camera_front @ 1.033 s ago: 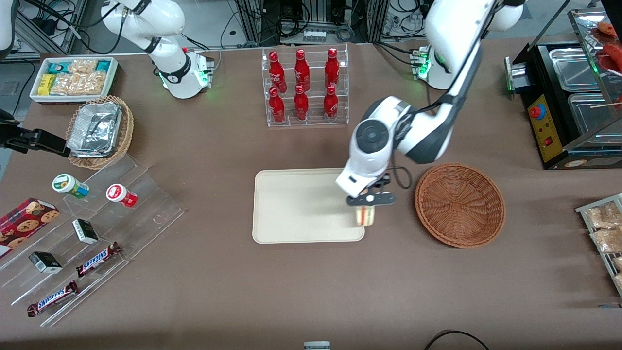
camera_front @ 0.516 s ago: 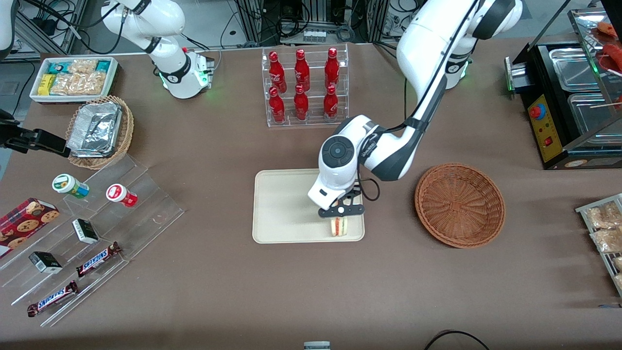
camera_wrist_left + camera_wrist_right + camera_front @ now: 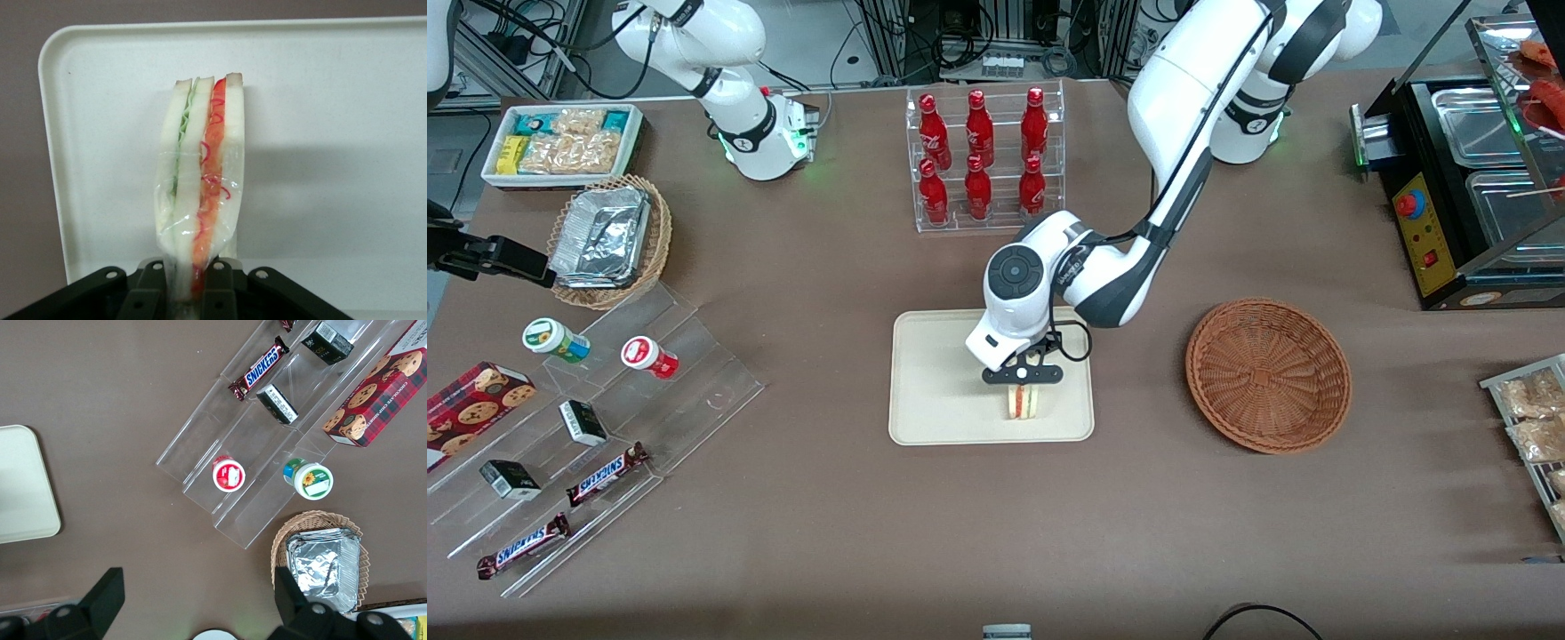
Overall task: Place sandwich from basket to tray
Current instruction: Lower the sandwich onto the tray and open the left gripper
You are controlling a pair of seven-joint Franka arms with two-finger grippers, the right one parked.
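Gripping the sandwich (image 3: 1022, 402) in the clenched claw (image 3: 1023, 384), lower centre of the front frame, over the tray (image 3: 943, 382). Standing on edge, wrapped in clear film (image 3: 200, 193). Sitting bare at centre-right: the basket (image 3: 1268, 374).

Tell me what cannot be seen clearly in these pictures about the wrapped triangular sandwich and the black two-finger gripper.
- Front view: gripper body hides the top of the sandwich.
- Left wrist view: sandwich base is hidden between the fingers.
- Both views: whether the sandwich touches the cream rectangular tray cannot be told.
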